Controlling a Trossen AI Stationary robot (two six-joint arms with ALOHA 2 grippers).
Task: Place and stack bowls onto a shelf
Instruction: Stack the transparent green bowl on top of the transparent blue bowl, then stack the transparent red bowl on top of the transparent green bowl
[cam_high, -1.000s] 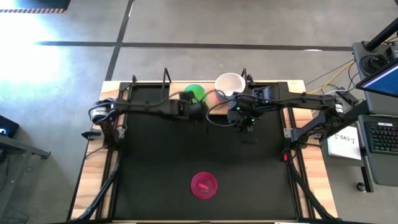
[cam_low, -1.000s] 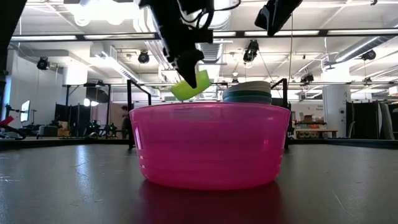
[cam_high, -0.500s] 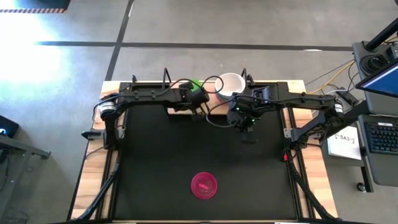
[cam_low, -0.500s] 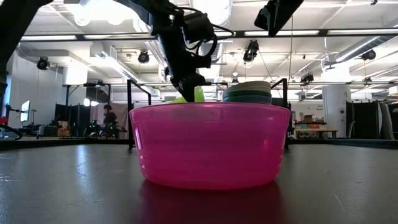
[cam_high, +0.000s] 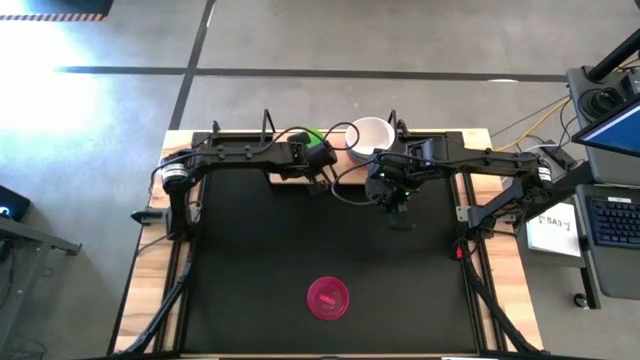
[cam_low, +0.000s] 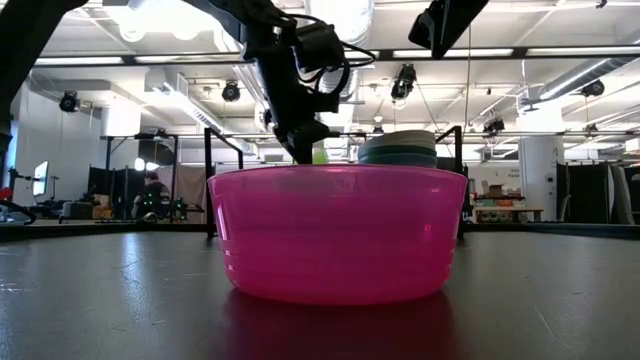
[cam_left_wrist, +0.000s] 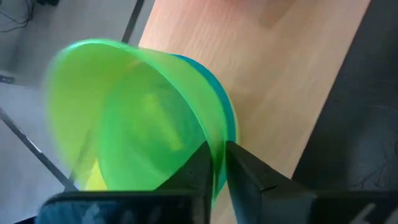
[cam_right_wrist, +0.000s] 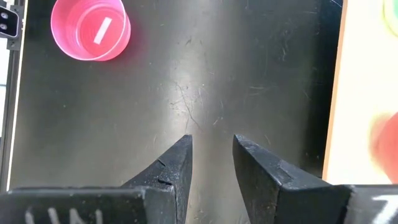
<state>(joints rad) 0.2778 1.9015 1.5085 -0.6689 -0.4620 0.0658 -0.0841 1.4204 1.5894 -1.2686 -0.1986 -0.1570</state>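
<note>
My left gripper is over the wooden shelf at the table's far edge, shut on a green bowl. The green bowl is tilted over a blue bowl that stands on the shelf. A stack topped by a white bowl stands on the shelf to the right, and shows in the low view. A magenta bowl stands on the black mat near the front. My right gripper hangs open and empty over the mat, right of centre. My left gripper pinches the green bowl's rim on the side nearest it, one finger inside the bowl and one finger outside. The bowl is tilted with its opening toward the gripper, its underside at the blue bowl; whether it rests there I cannot tell.
The shelf's thin black uprights stand at its ends. The large black mat covers the table. The magenta bowl fills the front of the low view and also shows in the right wrist view.
My left gripper has carried the green bowl toward the table's far edge and down onto the shelf, left of the white-topped stack. The bowl has sunk behind the magenta bowl's rim in the low view. My right gripper has kept still.
</note>
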